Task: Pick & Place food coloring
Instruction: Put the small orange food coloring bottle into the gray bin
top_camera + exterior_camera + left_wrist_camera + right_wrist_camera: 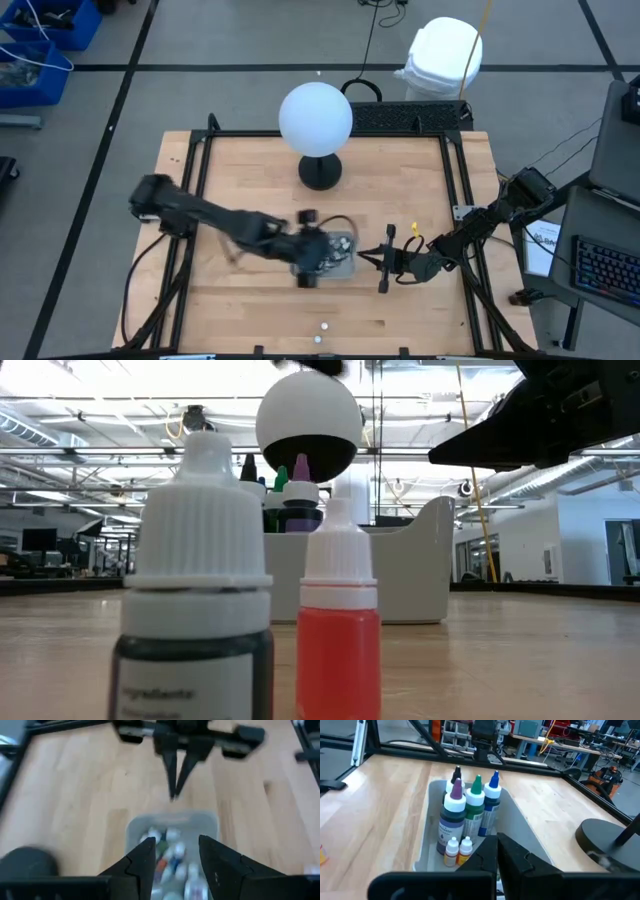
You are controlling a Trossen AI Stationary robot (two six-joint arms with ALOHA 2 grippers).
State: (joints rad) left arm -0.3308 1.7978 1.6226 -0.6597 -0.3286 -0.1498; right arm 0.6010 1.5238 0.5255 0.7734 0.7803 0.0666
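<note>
Near the middle of the wooden table [250, 180], toward its front, sits a shallow grey tray [345, 268] holding most of the food coloring [470, 812]: tall dark bottles with purple, green, blue and black tips stand upright at one end, with two small white-capped bottles just beside them. The left gripper [175, 857] hovers over the tray, its fingers [145, 857] spread apart with nothing between them, small bottles visible below in the gap. The right gripper [498, 851] rests just beside the tray's right end, pointing at it, its fingers pressed together and empty. Two more small bottles stand upright on the bare table near its front edge [322, 326], well apart from the tray; seen from table height, one is dark with a ribbed white cap [198, 600] and the other red [338, 615]. Behind the tray stands a white globe [315, 118] on a black base.
</note>
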